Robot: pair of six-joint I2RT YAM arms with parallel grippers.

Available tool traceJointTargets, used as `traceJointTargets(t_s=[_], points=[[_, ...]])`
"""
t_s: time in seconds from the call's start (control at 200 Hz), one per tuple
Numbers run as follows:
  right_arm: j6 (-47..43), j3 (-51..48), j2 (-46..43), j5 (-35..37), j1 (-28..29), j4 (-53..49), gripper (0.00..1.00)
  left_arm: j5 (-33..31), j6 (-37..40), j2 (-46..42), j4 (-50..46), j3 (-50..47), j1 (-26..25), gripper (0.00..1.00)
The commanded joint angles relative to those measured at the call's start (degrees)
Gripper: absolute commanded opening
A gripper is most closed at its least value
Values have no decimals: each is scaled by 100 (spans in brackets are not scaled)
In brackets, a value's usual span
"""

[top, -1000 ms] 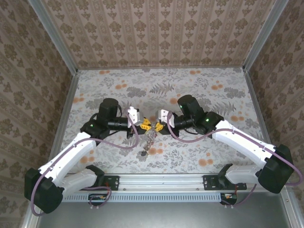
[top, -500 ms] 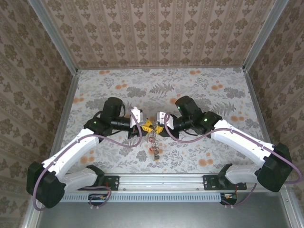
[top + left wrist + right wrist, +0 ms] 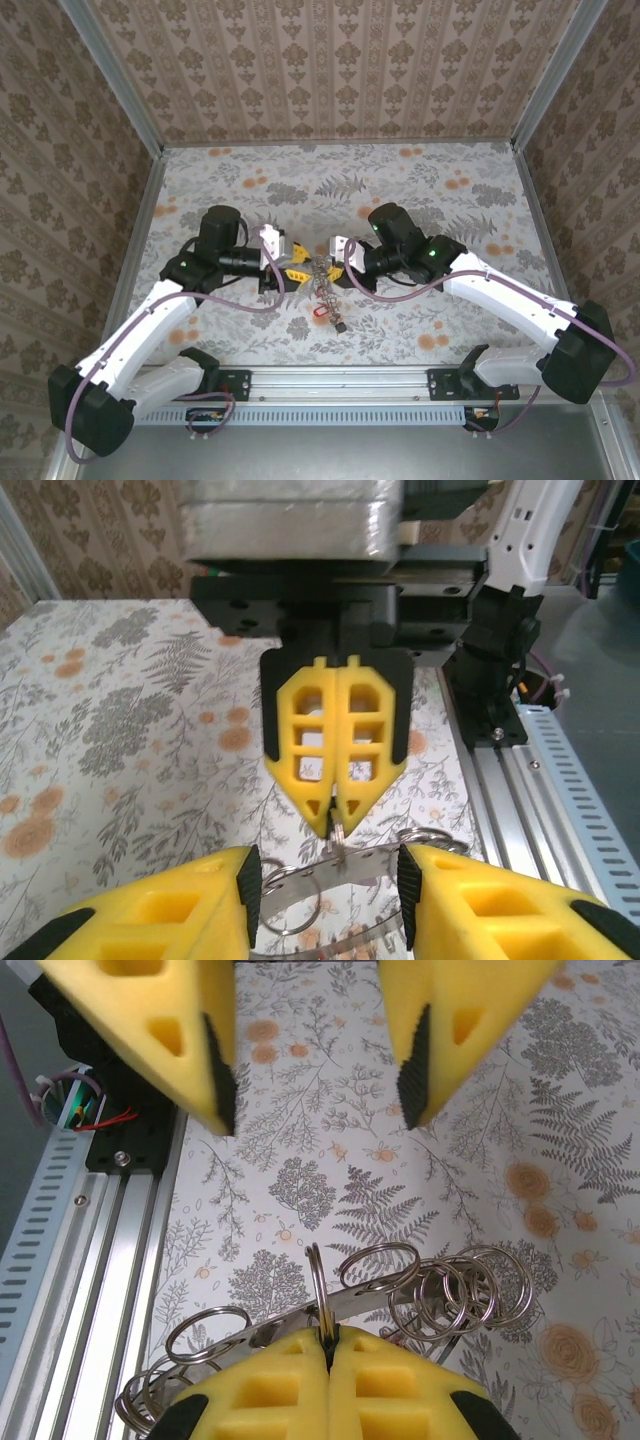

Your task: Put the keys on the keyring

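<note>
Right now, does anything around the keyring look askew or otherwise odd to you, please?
Nothing looks spilled or damaged. One oddity: the keyring sits slanted, held by the right gripper alone, which is shut on just one thin loop of it. The left gripper faces it with its jaws apart, not clamping anything.

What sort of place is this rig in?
Probably a lab robot cell, not a home: patterned walls box in a floral table, and two arms sit on an aluminium rail at its near edge.

Keyring (image 3: 318,271) mid-table (red, black keys (image 3: 322,312) near)
</note>
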Motion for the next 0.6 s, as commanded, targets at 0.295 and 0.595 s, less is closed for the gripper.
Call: traceJointTargets(t_s=[0.295,0.595], points=[[109,212,114,20,25,162,0,-460,-234,314,126,-29,-433,35],[144,160,89,30,31,215,0,-1103,197,466,-283,157,-777,28]])
